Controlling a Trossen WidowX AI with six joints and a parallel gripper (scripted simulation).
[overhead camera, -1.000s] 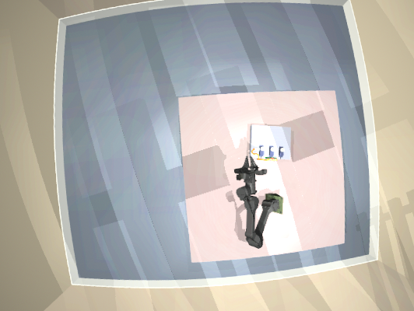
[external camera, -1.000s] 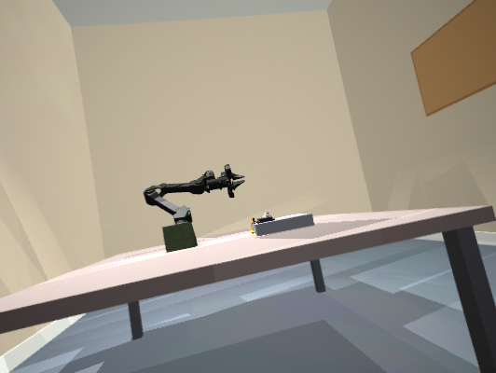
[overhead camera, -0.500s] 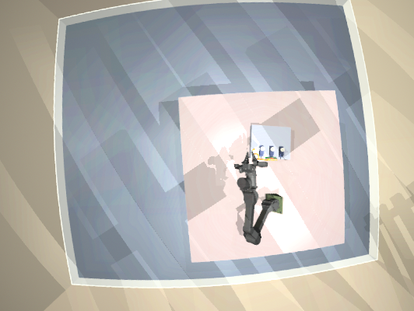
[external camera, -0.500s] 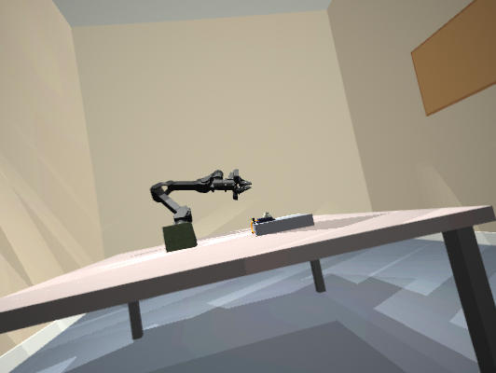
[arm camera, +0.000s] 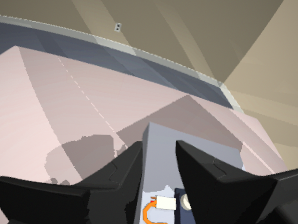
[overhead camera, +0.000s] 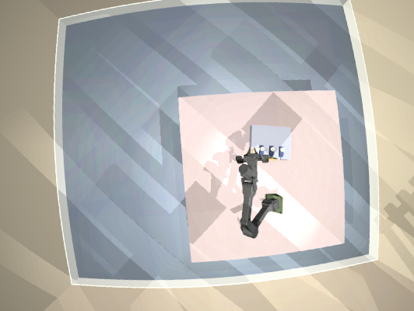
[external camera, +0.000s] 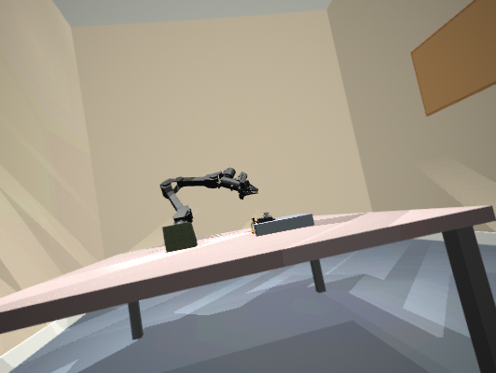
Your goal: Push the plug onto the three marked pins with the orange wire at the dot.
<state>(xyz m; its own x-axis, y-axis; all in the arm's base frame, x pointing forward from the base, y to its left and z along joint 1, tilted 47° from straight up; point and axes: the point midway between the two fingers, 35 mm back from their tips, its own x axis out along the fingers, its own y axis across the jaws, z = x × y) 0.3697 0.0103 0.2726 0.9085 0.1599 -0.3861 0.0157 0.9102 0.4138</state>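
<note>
The holder (overhead camera: pixel 270 134) (external camera: pixel 284 225) (arm camera: pixel 165 160) is a flat grey block. Dark blue bodies with round white tops, the nearest one (overhead camera: pixel 261 149) (arm camera: pixel 181 216) beside the wire, stand in a row near its near edge. An orange wire (external camera: pixel 253 226) (arm camera: pixel 146 212) loops at its left near corner, beside a small white piece (arm camera: pixel 165 202); I cannot tell if this is the plug. Coloured marks (overhead camera: pixel 273 158) show at the near edge; single pins are too small to tell. My gripper (overhead camera: pixel 252 152) (external camera: pixel 257 189) (arm camera: pixel 159 146) is open partway and empty, high above the holder's left near part.
The pale pink table (overhead camera: pixel 315 175) (external camera: pixel 354 225) carries the holder and the arm's dark green base block (overhead camera: pixel 278 207) (external camera: pixel 180 237). The arm (overhead camera: pixel 247 202) (external camera: pixel 193 181) reaches from the base to the holder. An orange-brown board (external camera: pixel 457 61) is on the wall.
</note>
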